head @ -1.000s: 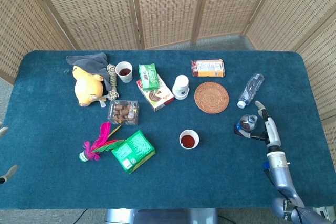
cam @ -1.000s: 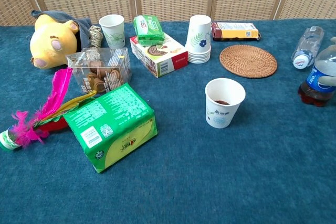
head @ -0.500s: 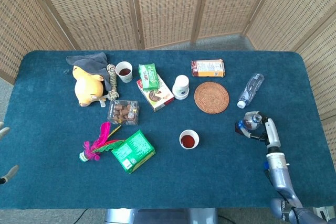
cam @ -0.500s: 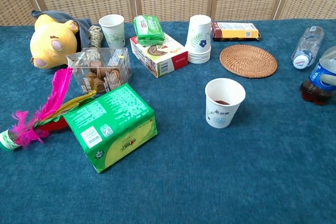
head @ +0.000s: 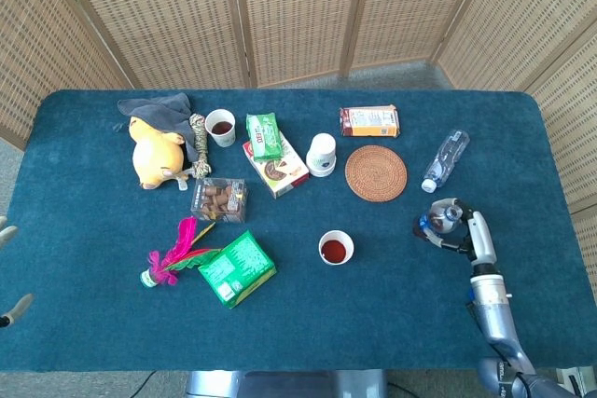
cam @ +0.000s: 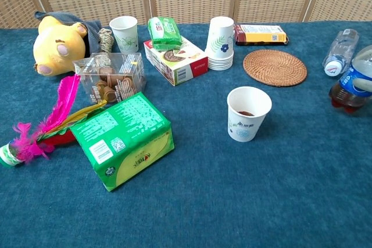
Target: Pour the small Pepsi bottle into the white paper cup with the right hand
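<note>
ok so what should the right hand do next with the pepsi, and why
Probably carry the small Pepsi bottle left toward the white paper cup before tilting. The right hand holds the bottle near the table's right side, well apart from the cup, which stands upright with some dark liquid in it.

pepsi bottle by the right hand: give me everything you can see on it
The small Pepsi bottle is clear plastic with a blue label band around its middle and dark cola pooled in the lobed base. It looks mostly empty above that. It stands near the table's right edge, right of the white paper cup and just below the lying water bottle. The right hand wraps it, fingers around the label. Whether the base touches the blue cloth cannot be told. The cap area is unclear.
</note>
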Available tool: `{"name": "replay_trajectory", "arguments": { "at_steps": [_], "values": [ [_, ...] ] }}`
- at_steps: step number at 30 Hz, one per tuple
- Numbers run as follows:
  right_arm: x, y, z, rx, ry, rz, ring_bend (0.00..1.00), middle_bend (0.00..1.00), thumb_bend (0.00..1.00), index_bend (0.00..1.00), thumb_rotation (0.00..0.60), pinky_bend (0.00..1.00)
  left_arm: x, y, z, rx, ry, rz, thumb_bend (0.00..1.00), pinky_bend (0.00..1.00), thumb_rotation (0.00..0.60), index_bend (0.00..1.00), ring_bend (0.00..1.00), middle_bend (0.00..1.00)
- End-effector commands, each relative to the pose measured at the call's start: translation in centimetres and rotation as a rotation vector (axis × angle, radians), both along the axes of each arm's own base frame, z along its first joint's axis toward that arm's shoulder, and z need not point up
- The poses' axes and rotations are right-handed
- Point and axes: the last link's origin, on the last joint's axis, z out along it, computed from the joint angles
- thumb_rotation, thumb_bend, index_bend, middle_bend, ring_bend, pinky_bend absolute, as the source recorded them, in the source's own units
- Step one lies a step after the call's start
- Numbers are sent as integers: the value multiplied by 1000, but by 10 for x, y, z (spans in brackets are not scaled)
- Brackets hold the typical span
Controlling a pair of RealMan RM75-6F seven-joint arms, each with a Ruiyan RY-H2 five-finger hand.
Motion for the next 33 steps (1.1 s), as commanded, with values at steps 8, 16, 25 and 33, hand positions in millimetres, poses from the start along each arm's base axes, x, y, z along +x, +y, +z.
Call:
{"name": "replay_trajectory", "arguments": {
  "at_steps": [8, 16, 25, 33],
  "values": [
    [31, 13, 13, -47, 145, 107, 363, 459, 413, 539, 600, 550, 1, -1, 1, -4, -8, -9, 333, 0, 600, 0, 0, 0],
    [53, 16, 14, -78, 266, 152, 366, 460, 409, 543, 600, 550, 0, -1, 3, -2, -17, -17, 333, 0, 600, 0, 0, 0],
    [71, 15, 5, -109, 421, 213, 366, 459, 405, 544, 600, 551, 1, -1, 3, -7, -24, -24, 334, 0, 600, 0, 0, 0],
    [89, 15, 0, -143, 513, 256, 368, 460, 400, 546, 600, 550, -1, 0, 5, -5, -33, -20, 334, 0, 600, 0, 0, 0]
  ]
}}
